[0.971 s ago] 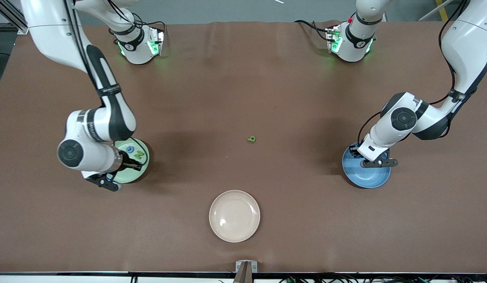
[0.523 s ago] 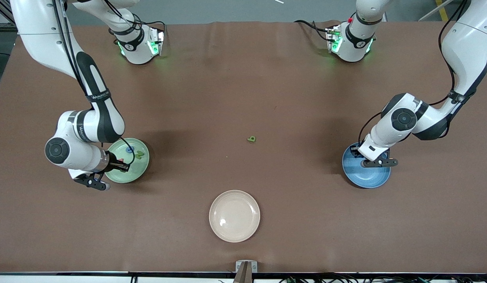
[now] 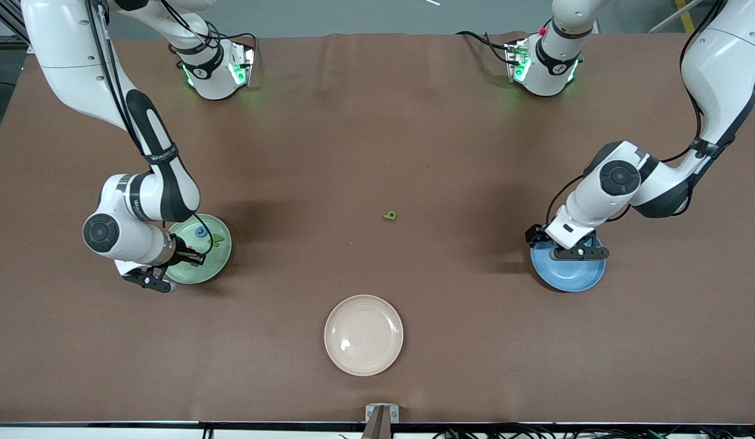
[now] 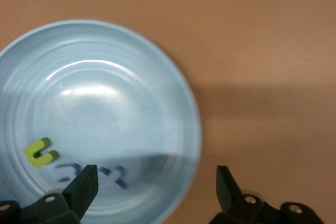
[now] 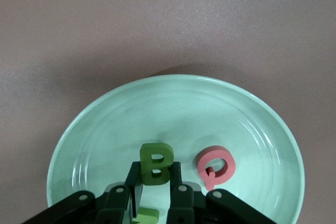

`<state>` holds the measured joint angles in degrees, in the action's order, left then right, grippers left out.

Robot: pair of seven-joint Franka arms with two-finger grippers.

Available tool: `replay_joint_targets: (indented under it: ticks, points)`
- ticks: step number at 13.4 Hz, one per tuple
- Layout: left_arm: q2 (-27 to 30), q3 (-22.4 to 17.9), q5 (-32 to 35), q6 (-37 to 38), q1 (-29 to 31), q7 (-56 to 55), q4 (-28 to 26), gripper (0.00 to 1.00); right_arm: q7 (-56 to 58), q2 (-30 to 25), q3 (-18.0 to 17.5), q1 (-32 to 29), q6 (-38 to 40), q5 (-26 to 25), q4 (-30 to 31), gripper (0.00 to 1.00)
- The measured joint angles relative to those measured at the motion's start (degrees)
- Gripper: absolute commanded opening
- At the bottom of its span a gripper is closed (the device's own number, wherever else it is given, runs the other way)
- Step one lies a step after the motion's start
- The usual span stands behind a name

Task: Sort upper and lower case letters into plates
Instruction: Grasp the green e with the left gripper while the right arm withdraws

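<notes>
The left pincer (image 4: 155, 195) has sprung open since a second ago, and the right arm has shifted slightly. The right pincer (image 5: 155, 184) hangs over the green plate (image 3: 222, 259), clamped on a green letter B (image 5: 156, 163); beside it lies a pink Q (image 5: 216, 167). A small green letter (image 3: 389, 215) lies mid-worktop (image 3: 377, 140), the cream plate (image 3: 363, 335) nearer the camera. The left pincer gapes over the blue plate (image 3: 569, 274), a yellow-green letter (image 4: 40, 151) and two blue letters (image 4: 68, 171) beneath it.
</notes>
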<state>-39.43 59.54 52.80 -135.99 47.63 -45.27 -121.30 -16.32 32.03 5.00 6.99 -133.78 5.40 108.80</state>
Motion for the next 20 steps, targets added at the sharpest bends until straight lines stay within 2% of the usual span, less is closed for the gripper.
replay_joint_targets:
  ticks: [2,3,5,6,7,11,14,16,20]
  points:
    - [0.01,4.66,-0.55,5.28,-1.06,-4.96,1.35,0.99,0.00,0.17,-0.01,-0.02,-0.01,0.00,0.12,0.04]
    - [0.02,5.91,-2.24,6.49,-3.08,-7.72,2.40,0.99,0.00,0.22,-0.01,-0.03,-0.01,0.00,0.21,0.09]
    - [0.02,6.02,-7.05,7.12,-10.02,-14.11,5.11,0.99,0.00,0.30,-0.01,-0.06,-0.01,0.00,0.35,0.17]
    - [0.01,5.22,-8.63,7.44,-14.25,-17.64,6.47,0.99,0.00,0.35,-0.01,-0.07,-0.01,0.00,0.45,0.44]
    - [0.01,3.48,-9.63,7.64,-18.96,-21.12,7.79,0.99,0.00,0.43,-0.02,-0.08,-0.01,0.00,0.53,0.99]
    - [-0.46,-7.01,-12.80,7.63,-37.56,-31.62,12.88,0.99,0.00,0.49,-0.04,-0.12,0.29,0.00,0.50,1.00]
    - [-2.55,-14.45,-13.28,7.61,-49.41,-38.07,18.42,0.99,0.39,-0.30,-0.08,-0.13,5.17,0.00,-1.63,1.00]
    - [-5.17,-17.50,-13.31,7.61,-54.35,-41.97,22.45,0.99,3.28,-1.49,-0.08,-0.16,11.70,-0.04,-5.36,1.00]
    - [-9.39,-18.07,-13.31,7.60,-57.05,-43.12,26.79,0.99,9.02,-2.87,0.18,-1.24,21.84,-2.35,-13.22,1.00]
